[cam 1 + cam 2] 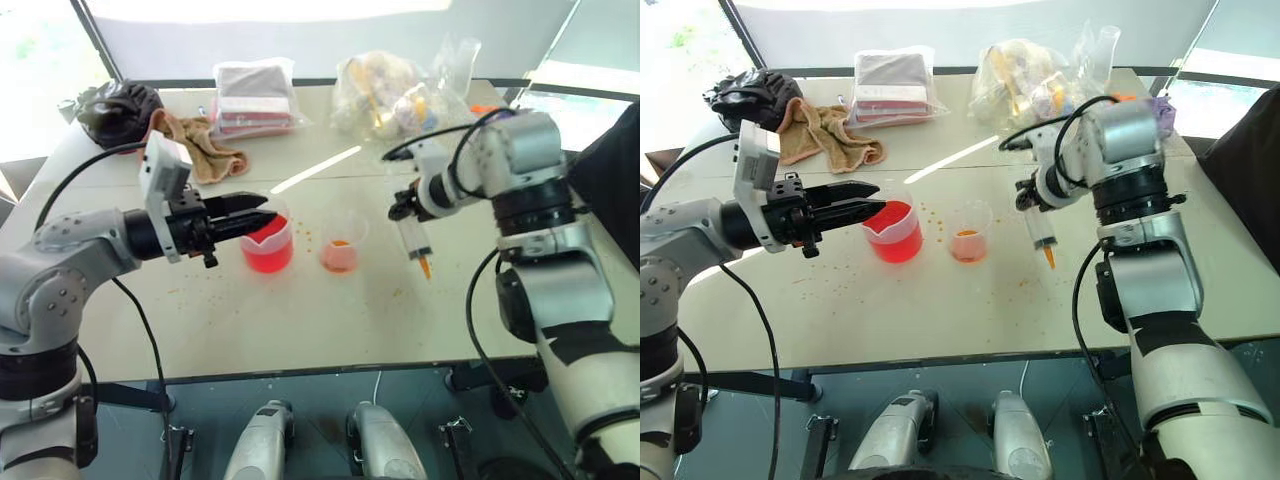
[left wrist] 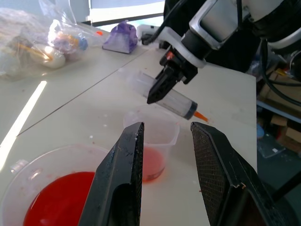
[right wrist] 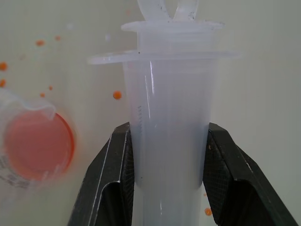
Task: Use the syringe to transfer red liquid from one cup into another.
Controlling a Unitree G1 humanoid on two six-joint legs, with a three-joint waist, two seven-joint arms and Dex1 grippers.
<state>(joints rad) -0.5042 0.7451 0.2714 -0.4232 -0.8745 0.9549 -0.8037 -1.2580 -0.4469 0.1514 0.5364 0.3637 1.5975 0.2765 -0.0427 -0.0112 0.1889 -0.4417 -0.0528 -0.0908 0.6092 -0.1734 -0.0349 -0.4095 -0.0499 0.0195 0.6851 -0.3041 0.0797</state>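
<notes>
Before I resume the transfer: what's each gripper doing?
Left gripper: open, holding nothing.
Right gripper: shut on the syringe.

Head cameras overlook table [image 1: 330, 300]; wrist cameras close.

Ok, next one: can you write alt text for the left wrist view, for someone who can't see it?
The right gripper holds a clear syringe tilted above a white table, its orange nozzle pointing down past a small clear cup with a little red liquid. In the foreground the left gripper stands open, beside a beaker of red liquid.
</notes>
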